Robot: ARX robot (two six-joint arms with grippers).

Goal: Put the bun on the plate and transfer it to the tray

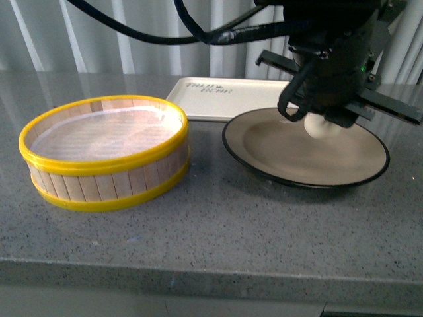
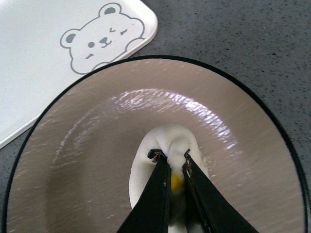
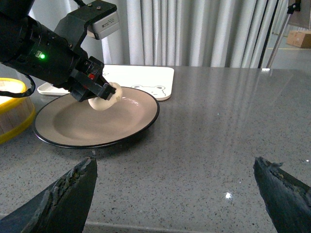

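Observation:
My left gripper (image 1: 328,117) is shut on the cream-white bun (image 1: 322,127) and holds it low over the beige plate (image 1: 277,158) with its black rim. In the left wrist view the black fingers (image 2: 154,194) pinch the bun (image 2: 167,141) over the plate (image 2: 87,160). The right wrist view shows the bun (image 3: 104,99) in the left gripper (image 3: 99,94) over the plate (image 3: 121,124). The cream-white tray (image 1: 218,99) with a bear drawing (image 2: 102,39) lies just behind the plate; the tray also shows in the right wrist view (image 3: 146,77). My right gripper (image 3: 177,189) is open and empty above the grey counter, apart from the plate.
A round yellow-rimmed wooden-slat steamer basket (image 1: 106,152) stands left of the plate, with nothing showing in it. The grey speckled counter (image 1: 218,231) has its front edge close to the camera. Curtains hang behind.

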